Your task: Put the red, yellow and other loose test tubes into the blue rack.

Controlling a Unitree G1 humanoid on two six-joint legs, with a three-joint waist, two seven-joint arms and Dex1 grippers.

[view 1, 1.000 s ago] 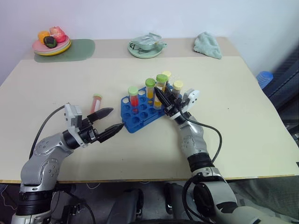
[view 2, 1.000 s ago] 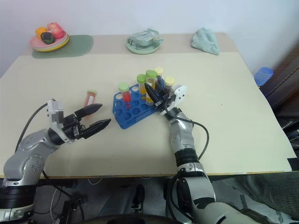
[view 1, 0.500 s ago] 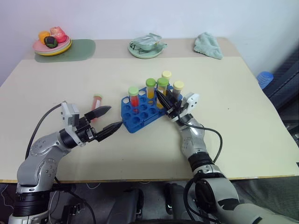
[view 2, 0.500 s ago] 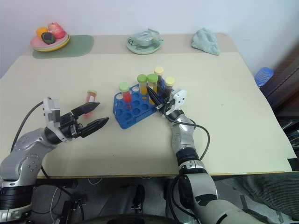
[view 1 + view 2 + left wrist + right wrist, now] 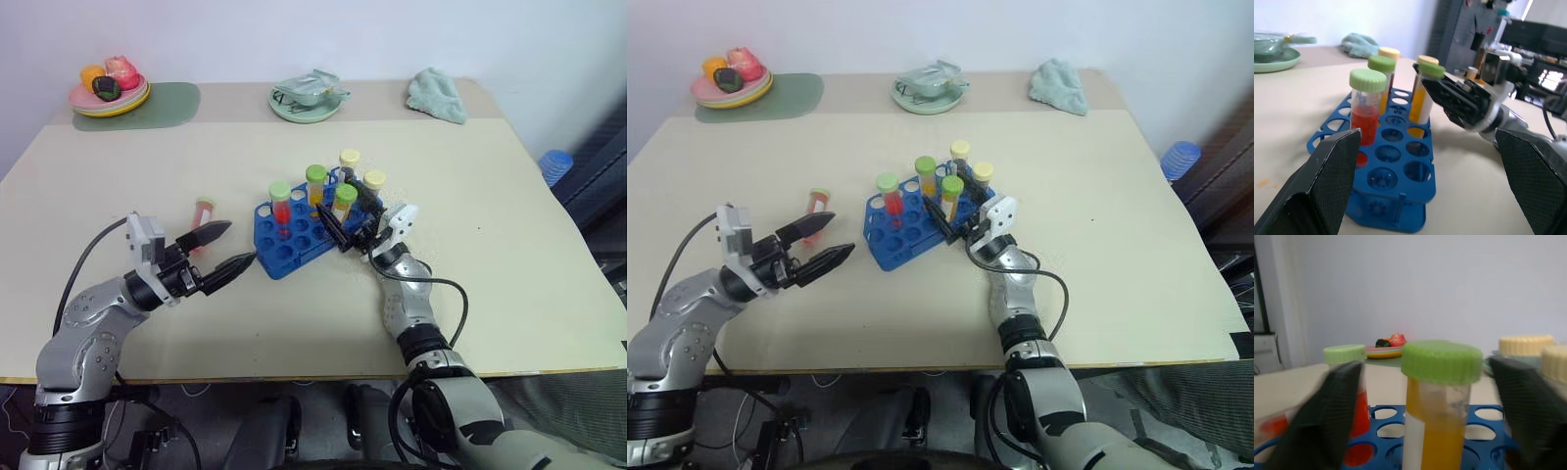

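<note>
Yellow-liquid tube (image 5: 344, 204) with green cap standing upright in blue rack (image 5: 297, 232), framed between the two black fingers of right gripper (image 5: 345, 226); fingers spread wide on either side of it, apart from the tube in the right wrist view, nothing gripped. Seated in a hole near the rack's edge facing that gripper. Just at 9 o'clock of it, red-liquid tube (image 5: 280, 206) with pale green cap, upright in its hole. At 11 o'clock, orange-liquid tube (image 5: 314, 186) with green cap, also upright. At 12 to 1 o'clock, two yellow-capped tubes (image 5: 350, 162) and (image 5: 372, 183) along the far side of the rack, contents hard to tell from the head views. Rack lying near the middle of beige table (image 5: 490, 255), set at a slant, several front holes vacant. Left gripper (image 5: 226, 252) hovering at 8 o'clock of the rack, jaws parted wide and holding nothing, tips pointing toward the rack and just short of its near corner. One more tube, pink-red (image 5: 203, 215), lying loose on the table at 9 o'clock of the rack, beside the left gripper's upper finger. Farther out: fruit plate (image 5: 109, 95) on green mat (image 5: 167, 104) at 10 o'clock, pale green dish (image 5: 306, 102) at 12 o'clock, teal cloth (image 5: 437, 96) at 1 o'clock.
</note>
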